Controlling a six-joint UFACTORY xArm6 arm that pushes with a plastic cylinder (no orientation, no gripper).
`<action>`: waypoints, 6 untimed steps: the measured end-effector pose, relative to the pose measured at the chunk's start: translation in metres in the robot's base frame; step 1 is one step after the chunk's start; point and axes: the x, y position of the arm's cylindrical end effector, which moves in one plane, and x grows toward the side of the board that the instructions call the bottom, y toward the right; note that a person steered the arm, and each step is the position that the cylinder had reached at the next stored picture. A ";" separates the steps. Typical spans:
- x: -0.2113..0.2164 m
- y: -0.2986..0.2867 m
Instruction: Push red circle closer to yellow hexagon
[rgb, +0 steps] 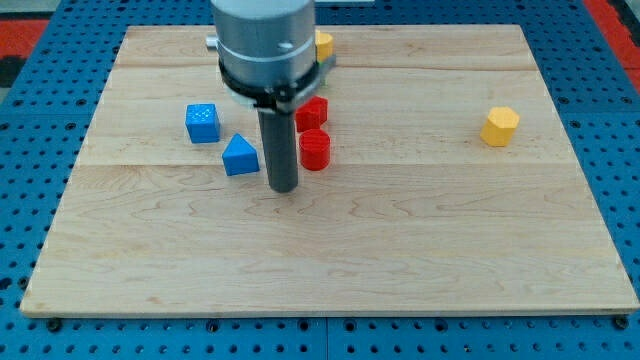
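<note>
Camera view: a wooden bench (400, 240) is seen, with my tip (284, 188) resting on it just at the view's left of the red circle (314, 150) and just right of the blue triangular block (240, 156). No hand is fitted to the arm; the rod ends plain and holds nothing. The yellow hexagon (500, 127) is placed well apart, toward the view's right.

Risks are judged as follows. A second red block (313, 113) sits touching or nearly touching the circle on its upper side; it may be dragged along by a rightward push. An off-centre contact may send the round block curving away from the tip's line.

Hidden or unclear: the shape of the second red block cannot be determined, being partly covered by the rod. A yellow block (324, 44) at the view's top is largely hidden behind the arm housing. A blue cube (203, 122) is seen clearly.
</note>
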 end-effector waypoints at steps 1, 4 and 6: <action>-0.033 0.002; -0.032 0.103; 0.001 0.196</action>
